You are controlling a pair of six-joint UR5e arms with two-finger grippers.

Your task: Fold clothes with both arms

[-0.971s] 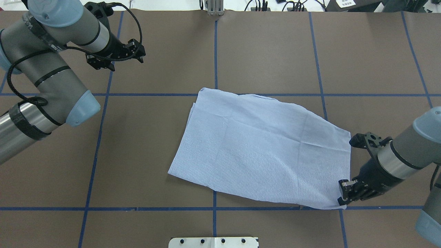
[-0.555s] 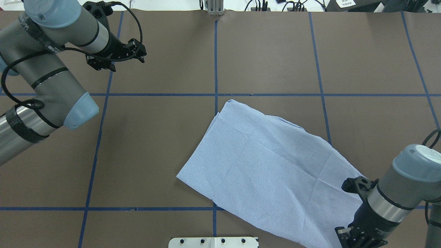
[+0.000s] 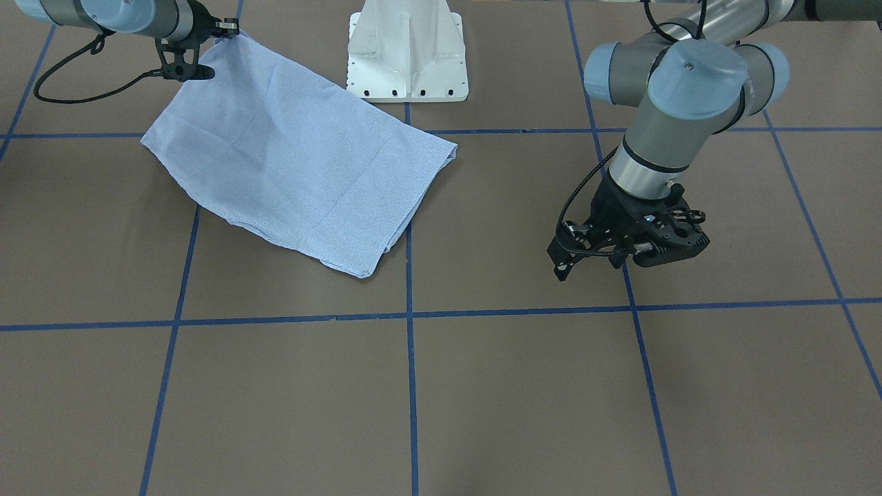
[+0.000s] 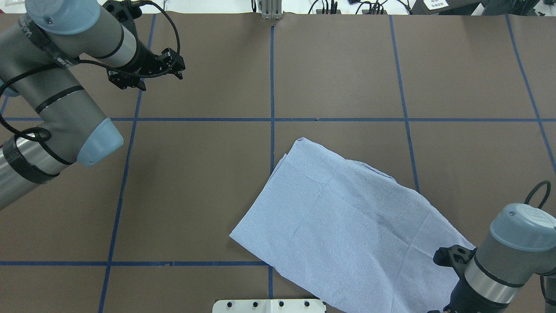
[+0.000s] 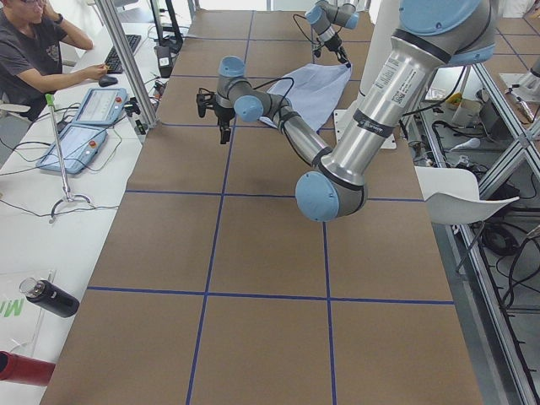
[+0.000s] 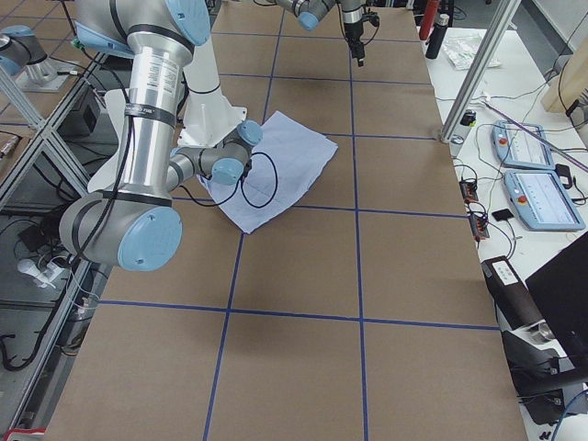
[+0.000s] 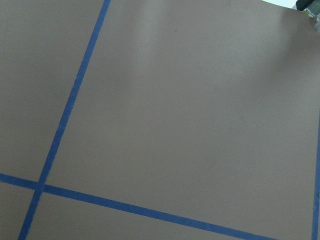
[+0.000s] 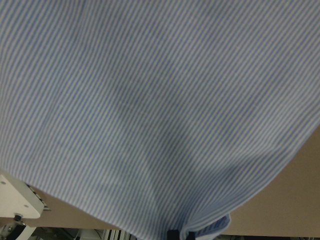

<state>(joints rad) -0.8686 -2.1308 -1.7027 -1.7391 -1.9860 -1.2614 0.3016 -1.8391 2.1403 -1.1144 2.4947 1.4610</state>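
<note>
The clothes are one light blue, finely striped shirt (image 4: 347,226), folded into a flat oblong lying slantwise on the brown table (image 4: 195,182). My right gripper (image 3: 224,31) is shut on its corner nearest the robot's side of the table, and that corner is lifted slightly. In the overhead view only the right wrist (image 4: 482,274) shows; the fingers are past the bottom edge. Striped cloth (image 8: 150,100) fills the right wrist view, pinched at the fingertips (image 8: 172,233). My left gripper (image 4: 177,69) hovers open and empty over bare table far from the shirt (image 3: 296,162), also seen as the left gripper (image 3: 589,265).
The white pedestal base (image 3: 406,55) stands beside the shirt's long edge. Blue tape lines (image 4: 271,87) grid the table. A person (image 5: 34,51) sits at a side desk with tablets (image 5: 80,139).
My right gripper dragged the held corner toward the robot's base and left the overhead view's bottom edge. The shirt slid and turned with it. The left arm barely shifted.
</note>
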